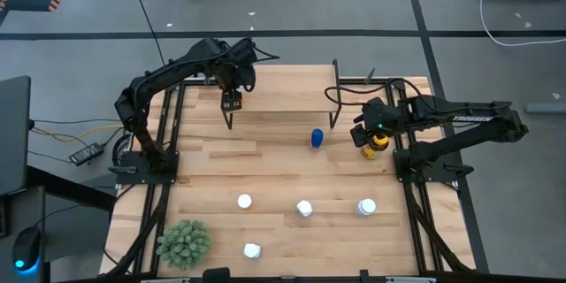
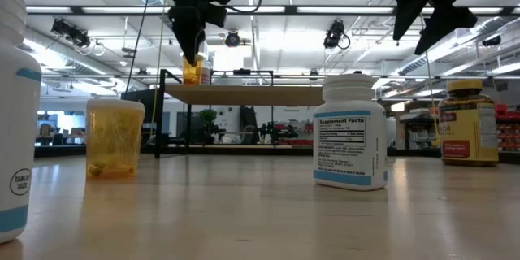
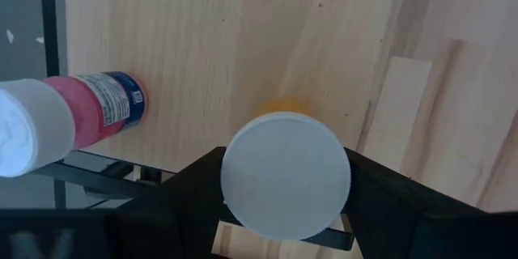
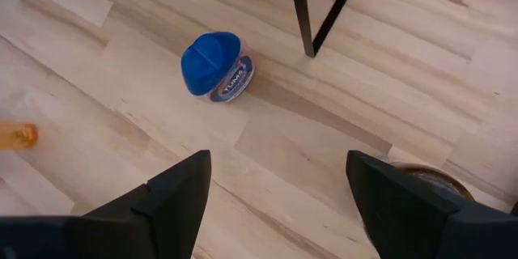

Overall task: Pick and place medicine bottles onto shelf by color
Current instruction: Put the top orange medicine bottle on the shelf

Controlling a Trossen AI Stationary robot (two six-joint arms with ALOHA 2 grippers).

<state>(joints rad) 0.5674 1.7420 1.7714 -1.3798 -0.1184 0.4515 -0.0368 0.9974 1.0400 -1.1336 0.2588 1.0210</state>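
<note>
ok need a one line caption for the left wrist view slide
Left gripper around a white-capped orange bottle above the shelf, beside a pinkish bottle.

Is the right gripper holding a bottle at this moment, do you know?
No, the right gripper is open with nothing between its fingers, and the blue bottle stands apart on the table.

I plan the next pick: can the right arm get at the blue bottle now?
Probably yes. The right gripper hangs open above the table, and the blue bottle stands alone ahead of it, clear of the shelf leg. Nothing lies between them.
</note>
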